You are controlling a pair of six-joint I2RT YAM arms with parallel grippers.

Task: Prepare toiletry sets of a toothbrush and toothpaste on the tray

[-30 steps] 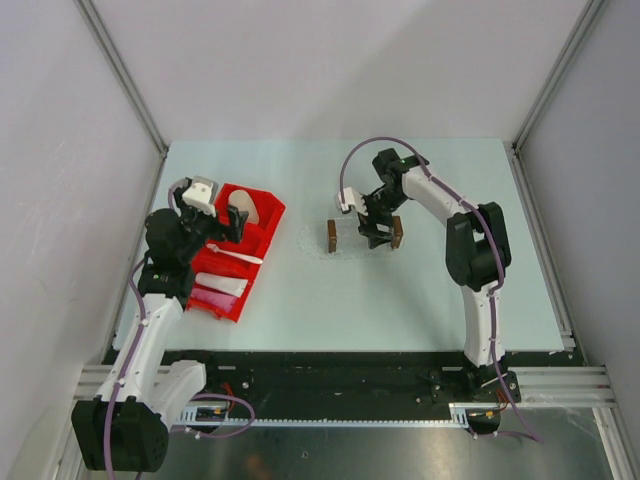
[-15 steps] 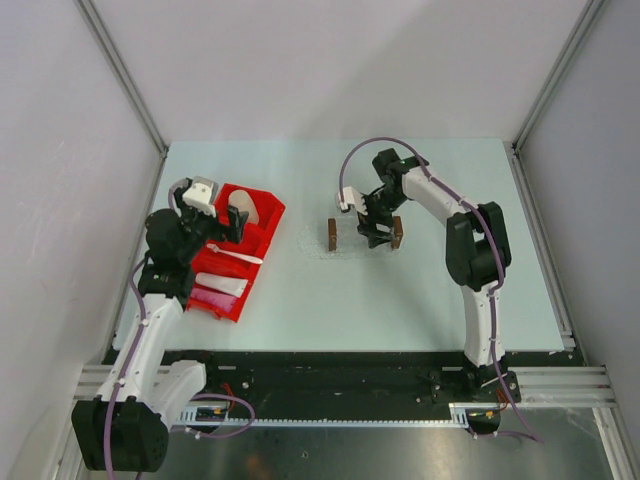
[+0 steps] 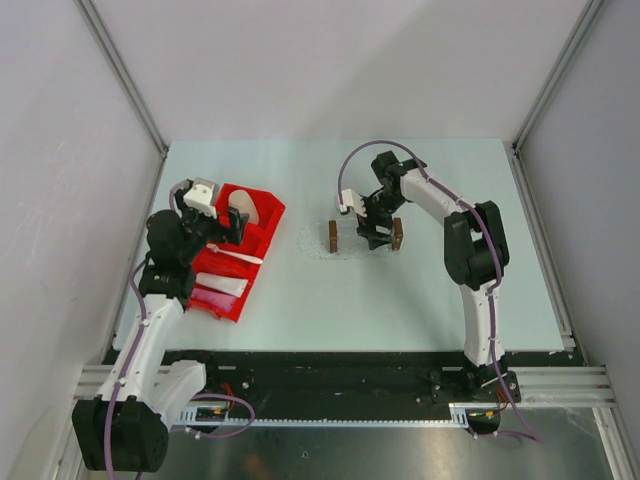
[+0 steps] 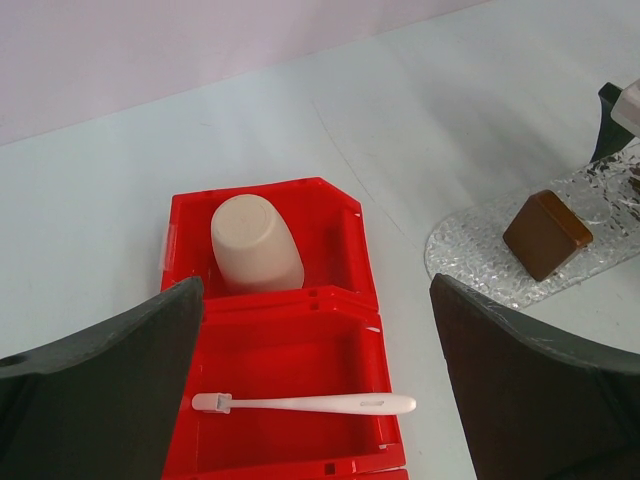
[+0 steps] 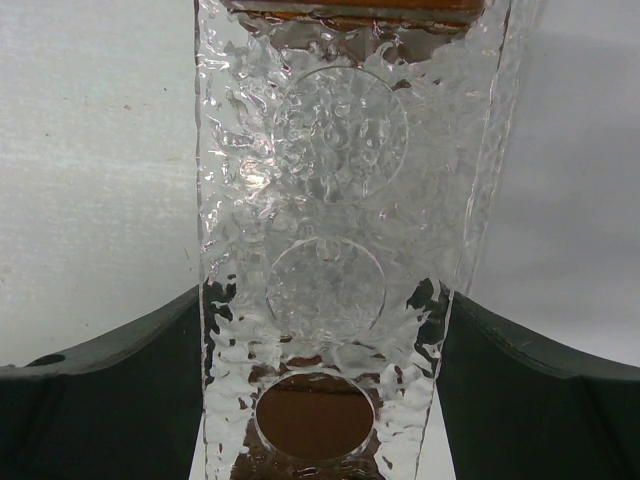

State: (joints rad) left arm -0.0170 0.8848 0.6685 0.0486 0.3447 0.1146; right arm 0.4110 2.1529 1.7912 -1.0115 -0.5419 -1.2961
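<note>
The clear tray [image 3: 360,240] lies mid-table with a dark brown block [image 3: 332,235] at each short end. My right gripper [image 3: 373,238] is down over its right part. In the right wrist view the fingers [image 5: 110,400] press on both long edges of the tray [image 5: 330,200], so it is shut on it. My left gripper [image 3: 215,238] hovers open and empty over the red bin [image 3: 262,235]. The white toothbrush [image 4: 300,403] lies in the bin's middle compartment, below the open left gripper [image 4: 315,292]. A white tube [image 3: 222,285] and a pink tube [image 3: 208,299] lie in the near compartment.
A tan paper cup [image 4: 255,245] lies upside down in the bin's far compartment. The bin sits near the table's left edge. The tray's left end and a brown block [image 4: 545,235] show at the right of the left wrist view.
The right arm's wrist has barely moved over the tray. The tray, the bin and the left arm look unmoved.
</note>
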